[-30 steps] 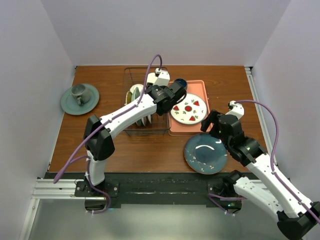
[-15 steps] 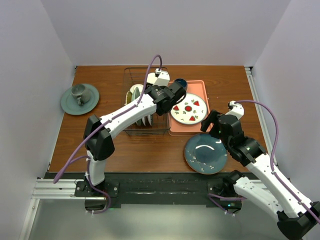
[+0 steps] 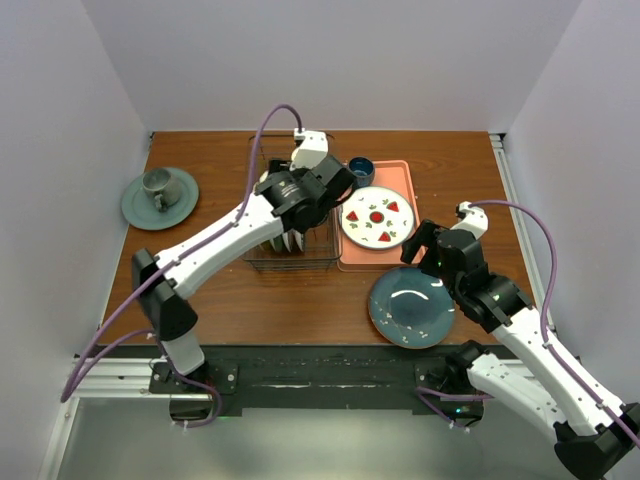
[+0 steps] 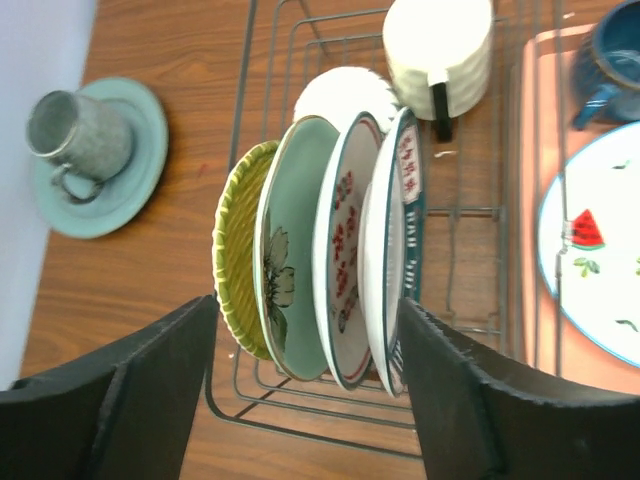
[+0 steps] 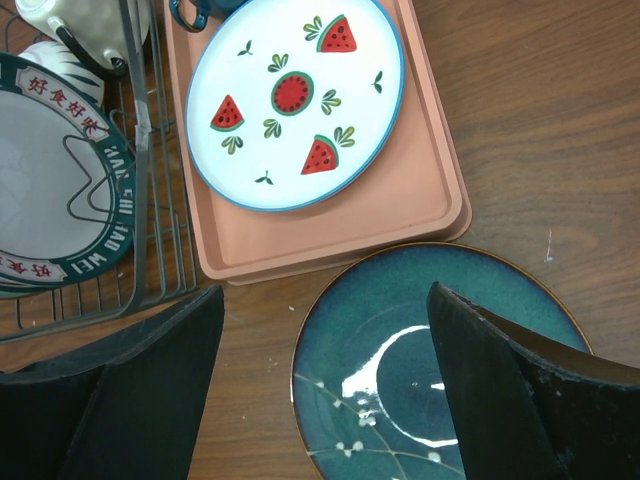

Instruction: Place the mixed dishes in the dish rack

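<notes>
Left gripper (image 4: 308,302): hovering over the rack's (image 4: 470,212) upright plates (image 4: 300,250), fingers (image 4: 130,400) standing apart, gripping nothing.
Right gripper (image 5: 326,290): hovering over teal plate (image 5: 380,300), fingers (image 5: 510,400) apart.

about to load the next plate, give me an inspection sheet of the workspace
surface: wooden table
job's things: yellow plate, mint-green plate, teal-rimmed plate upright in dish rack, cream mug beside them; teal glazed plate flat on table
clutter: fruit plate and blue cup on pink tray; grey cup on saucer
grippers: left gripper open over dish rack; right gripper open over teal glazed plate
cables: purple cables on both arms
surroundings: pale walls
</notes>
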### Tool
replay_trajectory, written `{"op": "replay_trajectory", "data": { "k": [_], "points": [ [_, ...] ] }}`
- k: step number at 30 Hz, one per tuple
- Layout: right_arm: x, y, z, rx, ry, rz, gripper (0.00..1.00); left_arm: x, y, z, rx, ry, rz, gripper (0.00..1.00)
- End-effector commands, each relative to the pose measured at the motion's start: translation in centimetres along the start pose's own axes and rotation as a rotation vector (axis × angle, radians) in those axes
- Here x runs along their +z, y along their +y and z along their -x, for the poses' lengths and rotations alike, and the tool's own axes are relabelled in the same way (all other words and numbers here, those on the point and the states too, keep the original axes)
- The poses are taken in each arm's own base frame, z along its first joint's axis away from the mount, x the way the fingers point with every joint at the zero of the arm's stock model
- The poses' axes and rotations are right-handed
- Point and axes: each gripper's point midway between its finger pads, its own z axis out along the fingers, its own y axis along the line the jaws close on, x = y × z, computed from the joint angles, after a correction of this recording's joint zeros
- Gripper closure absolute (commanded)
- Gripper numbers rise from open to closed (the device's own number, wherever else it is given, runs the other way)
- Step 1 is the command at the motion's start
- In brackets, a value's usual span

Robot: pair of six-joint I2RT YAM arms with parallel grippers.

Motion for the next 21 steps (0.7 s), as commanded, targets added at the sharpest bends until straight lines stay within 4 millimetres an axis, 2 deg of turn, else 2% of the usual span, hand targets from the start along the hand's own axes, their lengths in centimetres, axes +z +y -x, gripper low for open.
{"op": "replay_trajectory", "data": {
  "k": [1, 2, 3, 4, 5, 6, 7, 8, 9, 11, 13, 14, 15, 17, 18, 20, 21],
  "points": [
    [0.2, 0.2, 0.7, 0.018, -0.028, -0.004, 0.09, -2.0, -1.2, 1.4, -0.074, -0.051, -0.205, 0.16],
    [0.2, 0.2, 0.7, 0.017, -0.027, -0.005, 0.05, -2.4, -2.1, 2.2, -0.088, -0.086, -0.267, 0.11],
    [0.2, -0.2, 0.5, 0.014, -0.024, -0.021, 0.01, -2.9, -2.0, 1.5, -0.085, -0.089, -0.312, 0.1],
    [0.3, -0.6, 0.6, 0.014, -0.035, -0.044, 0.01, -3.5, -2.9, 1.2, -0.087, -0.086, -0.392, 0.09],
    [0.3, -1.0, 0.5, 0.013, -0.034, -0.061, 0.01, -4.0, -3.3, 2.0, -0.118, -0.123, -0.436, 0.06],
    [0.2, -1.3, 0.3, 0.007, -0.03, -0.073, 0.01, -4.3, -2.8, 1.2, -0.127, -0.13, -0.459, 0.04],
    [0.3, -1.5, 0.0, 0.01, -0.023, -0.079, 0.01, -4.8, -3.1, 1.0, -0.141, -0.135, -0.501, 0.02],
    [0.3, -1.6, -0.2, 0.012, -0.018, -0.078, 0.01, -5.1, -3.0, 1.4, -0.175, -0.162, -0.524, 0.0],
    [0.4, -1.6, -0.4, 0.013, -0.012, -0.075, 0.01, -5.5, -2.5, 0.5, -0.184, -0.163, -0.541, 0.0],
    [0.5, -1.6, -1.0, 0.02, 0.007, -0.067, 0.01, -6.0, -2.6, 0.0, -0.212, -0.169, -0.591, 0.0],
    [0.7, -1.6, -1.5, 0.031, 0.026, -0.075, 0.01, -6.5, -2.4, -1.5, -0.224, -0.146, -0.632, 0.0],
    [0.7, -1.6, -1.8, 0.037, 0.035, -0.076, 0.01, -6.7, -2.7, -1.7, -0.239, -0.152, -0.66, 0.0],
    [0.9, -1.6, -2.1, 0.041, 0.045, -0.077, 0.01, -6.6, -2.9, -3.3, -0.23, -0.133, -0.682, 0.0],
    [1.2, -1.6, -2.9, 0.054, 0.067, -0.077, 0.02, -7.3, -4.1, -4.5, -0.236, -0.117, -0.772, 0.0],
    [1.2, -1.6, -3.2, 0.058, 0.078, -0.07, 0.02, -6.9, -4.4, -6.4, -0.224, -0.087, -0.784, 0.0],
    [1.5, -1.9, -4.3, 0.066, 0.101, -0.078, 0.02, -7.4, -5.6, -7.6, -0.25, -0.064, -0.859, 0.0],
    [1.6, -1.9, -4.5, 0.07, 0.105, -0.076, 0.02, -7.1, -6.2, -9.6, -0.241, -0.032, -0.887, 0.0]
  ]
}}
